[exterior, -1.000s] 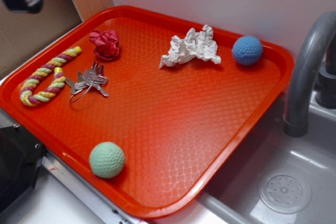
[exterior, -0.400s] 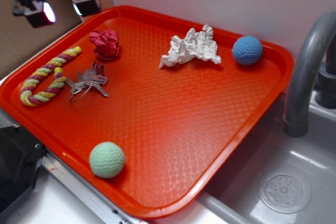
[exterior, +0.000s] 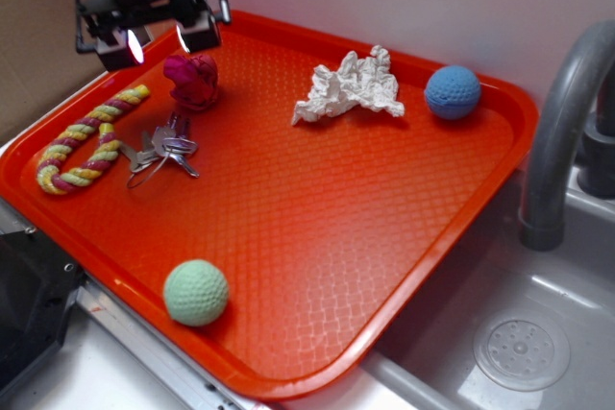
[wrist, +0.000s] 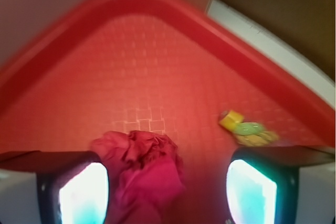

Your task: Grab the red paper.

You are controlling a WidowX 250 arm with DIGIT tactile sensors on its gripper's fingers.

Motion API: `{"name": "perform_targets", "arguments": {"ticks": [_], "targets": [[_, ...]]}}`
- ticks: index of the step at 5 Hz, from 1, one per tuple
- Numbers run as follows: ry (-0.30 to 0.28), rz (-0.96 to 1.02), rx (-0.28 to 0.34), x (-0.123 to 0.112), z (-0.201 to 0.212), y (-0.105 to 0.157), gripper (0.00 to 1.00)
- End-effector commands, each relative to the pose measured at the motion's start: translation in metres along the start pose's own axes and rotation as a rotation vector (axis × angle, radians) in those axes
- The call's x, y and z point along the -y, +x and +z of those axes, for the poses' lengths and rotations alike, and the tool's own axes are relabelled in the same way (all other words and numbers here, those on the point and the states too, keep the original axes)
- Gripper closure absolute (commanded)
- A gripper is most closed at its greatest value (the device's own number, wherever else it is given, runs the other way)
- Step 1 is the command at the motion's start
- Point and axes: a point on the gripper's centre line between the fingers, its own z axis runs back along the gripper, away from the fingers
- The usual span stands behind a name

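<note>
End effector (exterior: pixel 159 42) spread wide, hovering over the red paper (exterior: pixel 191 80), fingers (wrist: pixel 79 192) either side so it can drop and close. Red paper sits on orange tray (exterior: pixel 317 228) near its far-left rim, just beyond the keys (exterior: pixel 161 149), beside rope toy (exterior: pixel 85 138).

No readable text, labels, brands, nos. or signs anywhere in either view. Tray (exterior: pixel 480 189) showed only a moulded grid texture; wrist view was too blurred to make out any lettering.
</note>
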Motion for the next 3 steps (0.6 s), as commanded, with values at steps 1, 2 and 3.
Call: {"name": "perform_targets", "arguments": {"ticks": [1, 2, 3], "targets": [[-0.025, -0.091, 0.022, 0.01, -0.022, -0.005, 0.0], [-0.023, -0.138, -0.039, 0.013, -0.042, -0.005, 0.0], [-0.015, -0.154, -0.033, 0.011, -0.05, -0.006, 0.42]]}}
